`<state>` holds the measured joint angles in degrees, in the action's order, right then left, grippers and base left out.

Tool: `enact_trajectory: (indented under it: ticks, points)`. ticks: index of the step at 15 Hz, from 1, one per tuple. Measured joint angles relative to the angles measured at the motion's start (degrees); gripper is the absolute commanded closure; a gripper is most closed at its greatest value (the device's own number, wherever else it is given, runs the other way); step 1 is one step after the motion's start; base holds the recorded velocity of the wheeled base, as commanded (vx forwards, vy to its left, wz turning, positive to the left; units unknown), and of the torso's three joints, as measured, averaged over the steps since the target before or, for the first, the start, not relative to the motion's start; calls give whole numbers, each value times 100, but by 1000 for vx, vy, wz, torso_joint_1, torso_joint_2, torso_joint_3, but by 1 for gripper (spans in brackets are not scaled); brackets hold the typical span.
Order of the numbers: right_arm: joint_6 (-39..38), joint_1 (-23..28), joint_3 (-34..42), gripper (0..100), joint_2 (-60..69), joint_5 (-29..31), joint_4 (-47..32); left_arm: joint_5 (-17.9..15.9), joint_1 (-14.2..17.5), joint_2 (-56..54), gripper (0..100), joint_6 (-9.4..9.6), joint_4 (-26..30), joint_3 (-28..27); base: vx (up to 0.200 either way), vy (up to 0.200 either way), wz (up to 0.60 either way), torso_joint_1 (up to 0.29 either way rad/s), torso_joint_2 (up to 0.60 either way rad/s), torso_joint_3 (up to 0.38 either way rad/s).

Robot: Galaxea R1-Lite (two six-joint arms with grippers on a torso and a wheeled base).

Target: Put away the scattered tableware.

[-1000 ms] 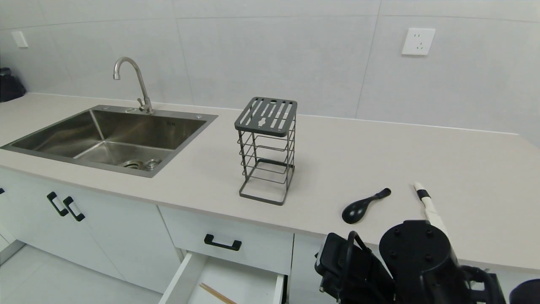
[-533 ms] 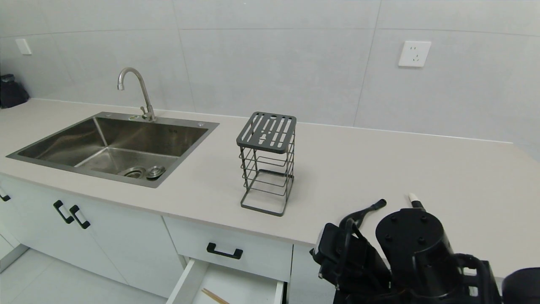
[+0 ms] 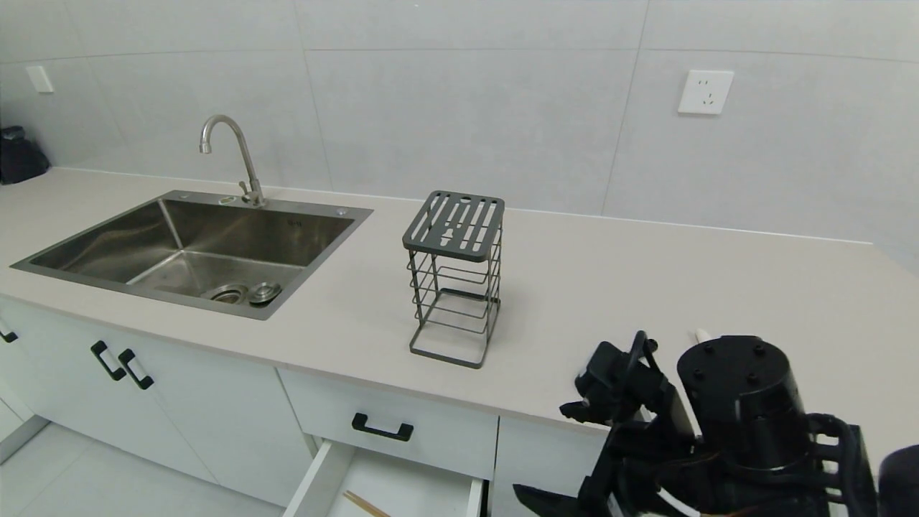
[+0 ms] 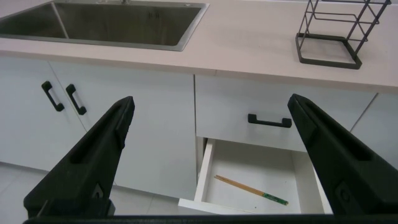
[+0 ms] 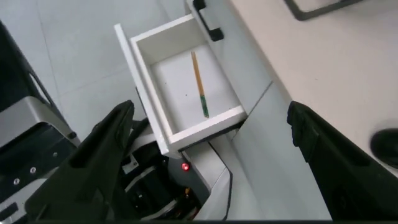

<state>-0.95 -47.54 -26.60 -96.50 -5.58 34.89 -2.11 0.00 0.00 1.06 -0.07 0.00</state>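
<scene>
Lying flat on the floor of the open drawer (image 4: pixel 204 168), the wooden chopstick (image 4: pixel 249 188) has its long axis slanted across the drawer. Its bare end is toward the back left, its green-tipped end toward the right wall and the front. From the head view just the bare end pokes in at the frame's lower edge, while both wrist views take in its full length.

The left gripper (image 4: pixel 211 102) hangs before the cabinet with its fingers spread wide and empty. The right gripper (image 5: pixel 211 107) is splayed the same way above the drawer, grasping nothing.

Up on the countertop (image 3: pixel 610 273) the right arm (image 3: pixel 739 402) covers much of the near edge. A white tip (image 3: pixel 700 334) peeks out behind it, and I can't tell what it belongs to. In the right wrist view a dark rounded shape (image 5: pixel 387 147) on the counter is cut off and hard to name. A wire rack (image 3: pixel 454 276) stands upright between the arm and the sink (image 3: pixel 143 291).
</scene>
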Motion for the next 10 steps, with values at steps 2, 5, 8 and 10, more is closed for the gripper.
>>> enact_trajectory:
  ticks: [2,5,8,10]
  points:
    - [63,363,307,0,315,-18,-16,0,0,0,0,0,0,0,0,0,0,0,0,0]
    - [344,1018,645,0,775,-221,-93,-2,0,0,0,0,0,0,0,0,0,0,0,0]
    - [489,1414,789,0,1034,-260,-178,0,0,0,0,0,0,0,0,0,0,0,0,0]
    - [831,1788,814,0,1106,-267,-232,0,0,0,0,0,0,0,0,0,0,0,0,0]
